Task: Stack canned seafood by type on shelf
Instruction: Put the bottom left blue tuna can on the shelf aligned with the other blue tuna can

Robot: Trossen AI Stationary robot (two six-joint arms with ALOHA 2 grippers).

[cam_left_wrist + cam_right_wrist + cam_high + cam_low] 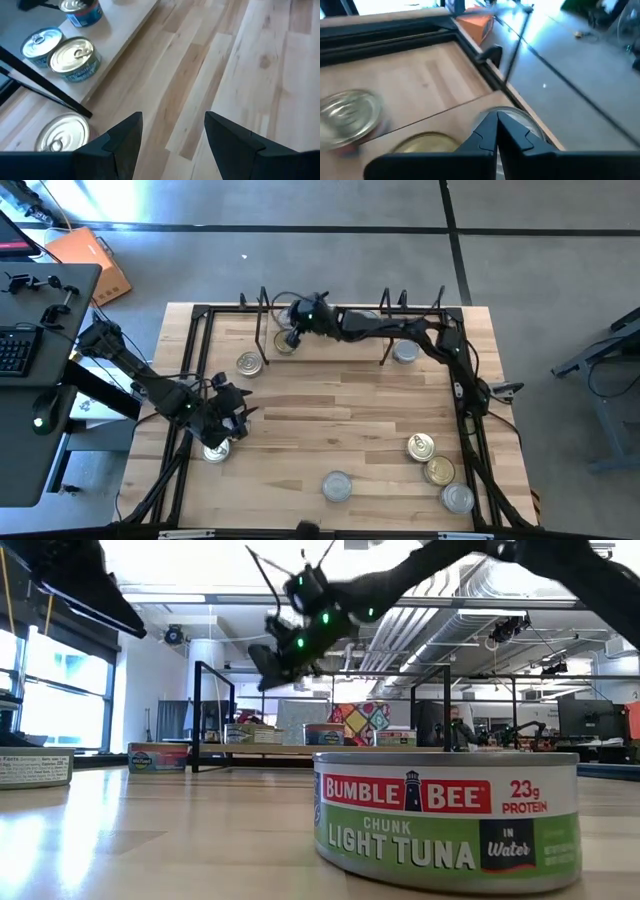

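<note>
The shelf stands along the table's far edge, a light board in a black frame. A gold tin and a silver tin sit on it. My right gripper is shut with nothing between its fingers. It hovers over the shelf's left end, above a gold tin and a silver tin. My left gripper stands open over the table's left side and holds nothing. A silver tin rests on the table just below it.
One tin sits on the table in front of the shelf's left end. Two gold tins and a silver one cluster near right. Another silver tin with a tuna label stands at the near edge.
</note>
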